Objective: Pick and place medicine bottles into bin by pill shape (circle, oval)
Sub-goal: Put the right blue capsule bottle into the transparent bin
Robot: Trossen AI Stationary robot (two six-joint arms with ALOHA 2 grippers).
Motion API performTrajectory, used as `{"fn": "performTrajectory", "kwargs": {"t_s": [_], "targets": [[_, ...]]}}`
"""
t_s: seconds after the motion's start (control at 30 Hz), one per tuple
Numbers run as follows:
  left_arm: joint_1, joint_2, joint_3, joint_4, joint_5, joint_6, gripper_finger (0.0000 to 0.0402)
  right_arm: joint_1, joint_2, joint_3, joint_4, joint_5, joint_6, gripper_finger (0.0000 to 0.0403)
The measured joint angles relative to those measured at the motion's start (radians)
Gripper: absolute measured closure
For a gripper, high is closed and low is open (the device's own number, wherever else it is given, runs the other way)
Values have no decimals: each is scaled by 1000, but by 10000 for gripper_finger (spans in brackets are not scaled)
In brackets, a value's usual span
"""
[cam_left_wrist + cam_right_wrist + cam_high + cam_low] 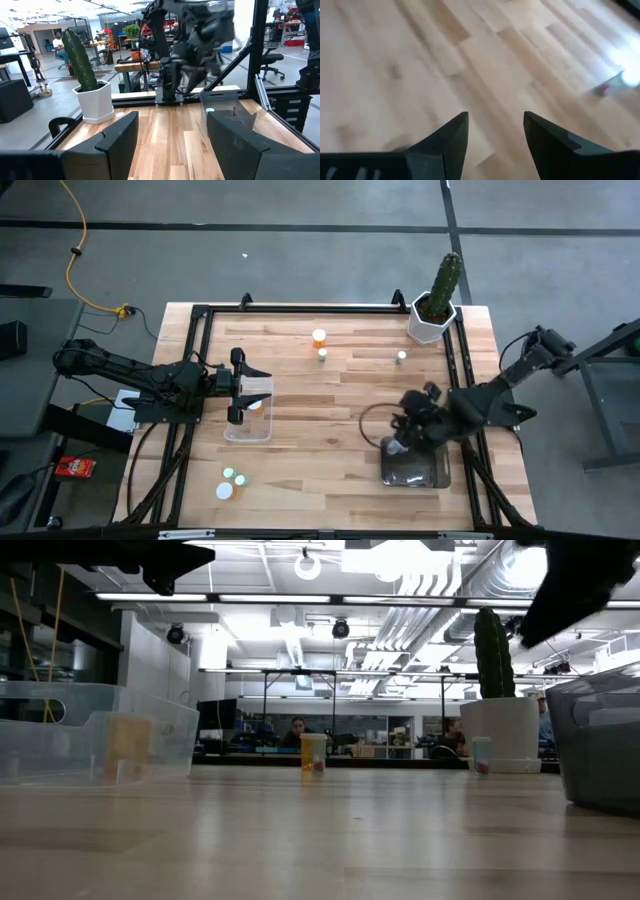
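the right gripper (408, 430) hangs over the dark bin (415, 470) near the table's (330, 450) right front, arm bent in from the right edge, jaws apart and empty; the left gripper (240, 386) waits over the clear bin (248, 420), jaws open, nothing between them; medicine bottles (319, 337) stand mid-table toward the cactus pot (432, 320), three more (229, 481) near the front edge; bare wood lies between the bins
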Motion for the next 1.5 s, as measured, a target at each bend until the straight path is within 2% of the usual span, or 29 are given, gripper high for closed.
{"fn": "performTrajectory", "kwargs": {"t_s": [0.07, 0.13, 0.2, 0.3, 0.4, 0.53, 0.63, 0.7, 1.33, 1.4, 1.5], "targets": [[0, 0, 0, 0, 0, 0, 178, -79, 0, -62, 97, -37, -109, 219], [0, 0, 0, 0, 0, 0, 178, -162, 0, -137, 276, -80, -245, 219], [0, 0, 0, 0, 0, 0, 178, -244, 0, -221, 519, -136, -399, 219], [0, 0, 0, 0, 0, 0, 178, -364, 0, -344, 981, -254, -645, 219], [0, 0, 0, 0, 0, 0, 178, -460, 0, -428, 1355, -367, -820, 219], [0, 0, 0, -8, -1, -26, 178, -530, 0, -453, 1631, -475, -961, 219], [0, 0, 0, -10, -29, -27, 178, -551, -1, -431, 1664, -555, -1022, 219], [0, 0, 0, -17, -38, -27, 178, -555, -1, -412, 1661, -572, -1028, 219], [0, 0, 0, -23, -53, 18, 178, -554, 0, -405, 1634, -531, -1046, 219], [0, 0, 0, -23, -53, 18, 178, -553, 0, -405, 1623, -450, -996, 219], [0, 0, 0, -23, -53, 18, 178, -562, 0, -403, 1554, -181, -887, 219]]}}
